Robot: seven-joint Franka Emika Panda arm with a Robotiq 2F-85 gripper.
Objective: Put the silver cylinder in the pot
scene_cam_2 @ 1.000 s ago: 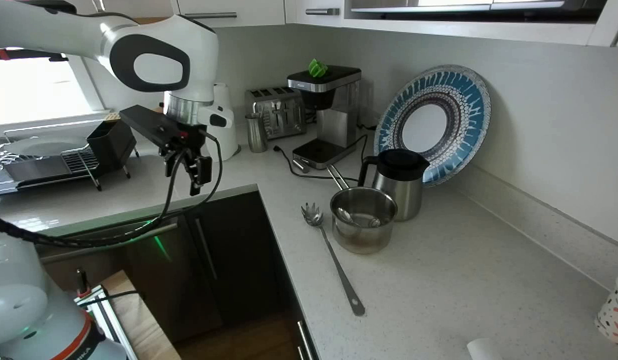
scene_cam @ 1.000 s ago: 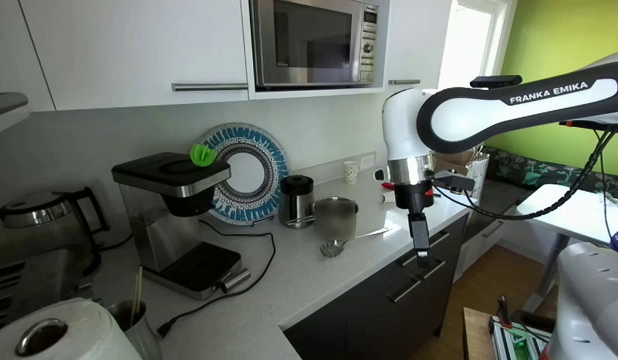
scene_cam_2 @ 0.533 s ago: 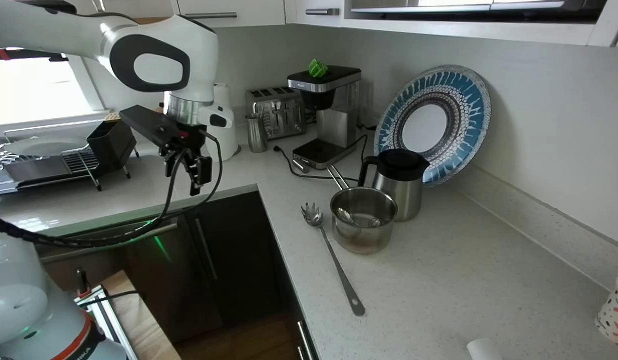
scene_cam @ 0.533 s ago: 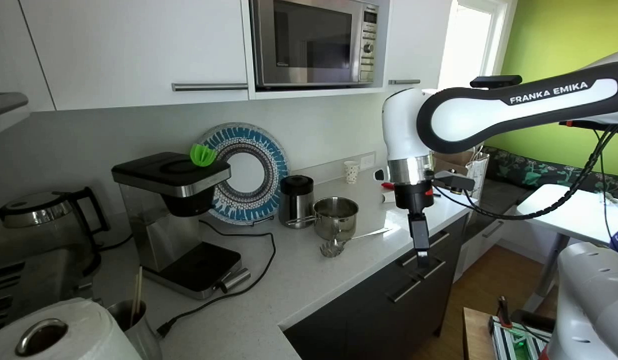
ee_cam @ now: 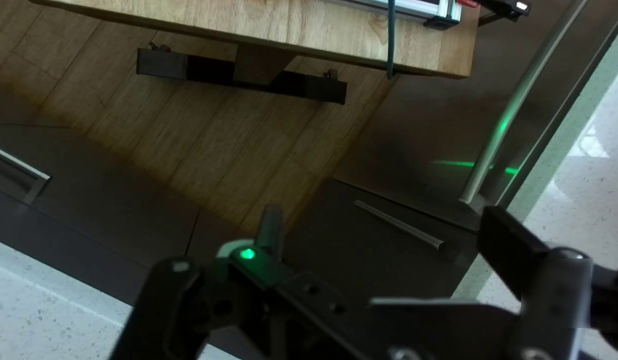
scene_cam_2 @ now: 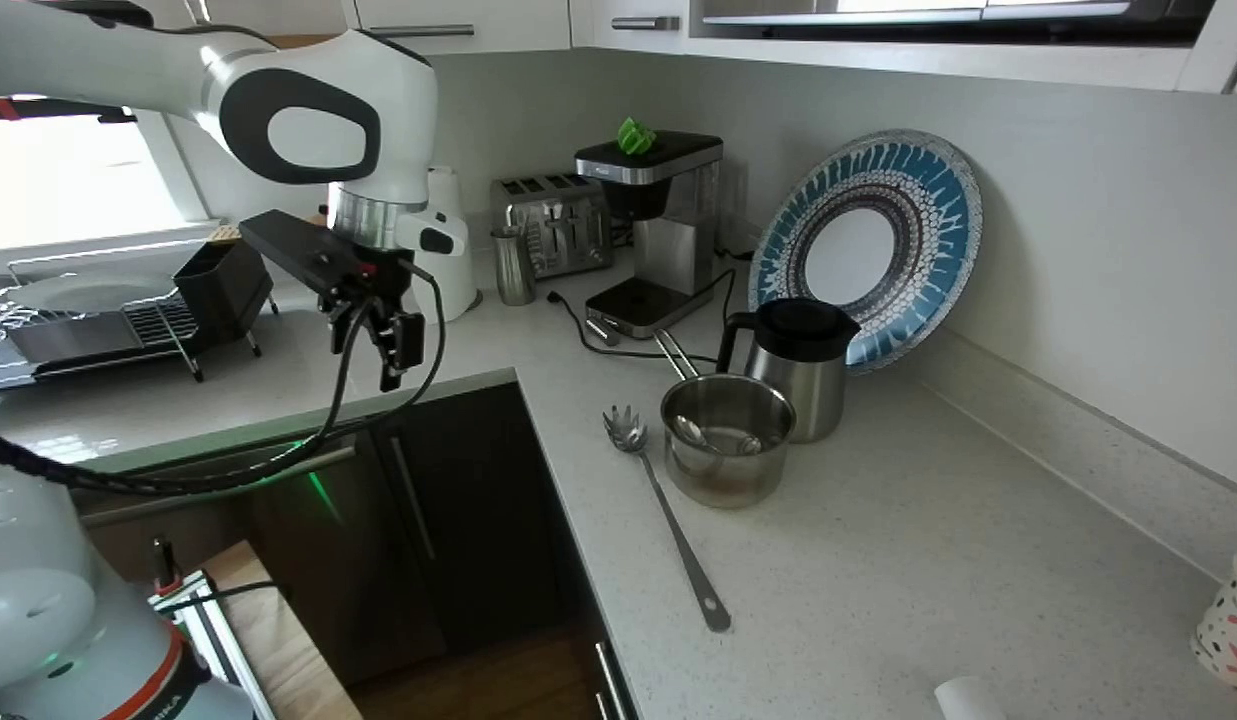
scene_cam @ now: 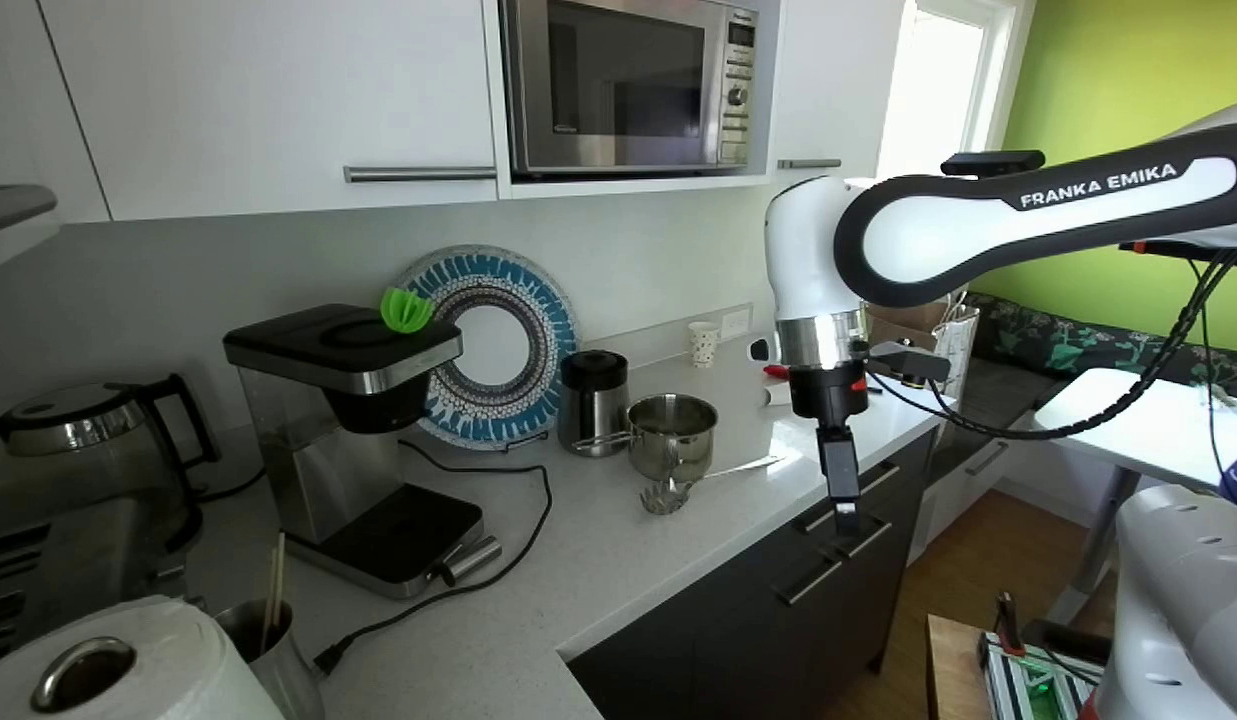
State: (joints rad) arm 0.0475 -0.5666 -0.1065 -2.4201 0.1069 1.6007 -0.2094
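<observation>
The pot (scene_cam: 672, 440) is a small shiny steel pot with a wire handle, on the counter in both exterior views (scene_cam_2: 728, 470). Shiny shapes show inside it; I cannot tell contents from reflections. A small silver cylinder (scene_cam: 473, 560) lies against the coffee maker's base, and it also shows in the opposite exterior view (scene_cam_2: 602, 331). My gripper (scene_cam: 846, 515) hangs in the air past the counter's front edge, pointing down, apart from both things. In the wrist view my gripper (ee_cam: 388, 232) has its fingers wide apart with nothing between them. Pot and cylinder are out of the wrist view.
A slotted serving spoon (scene_cam_2: 683, 545) lies beside the pot. A steel canister with black lid (scene_cam_2: 803, 370) stands close behind it. The coffee maker (scene_cam: 348, 450), its cord, a round patterned plate (scene_cam: 493, 345) and a steel cup with sticks (scene_cam: 268, 650) are also on the counter.
</observation>
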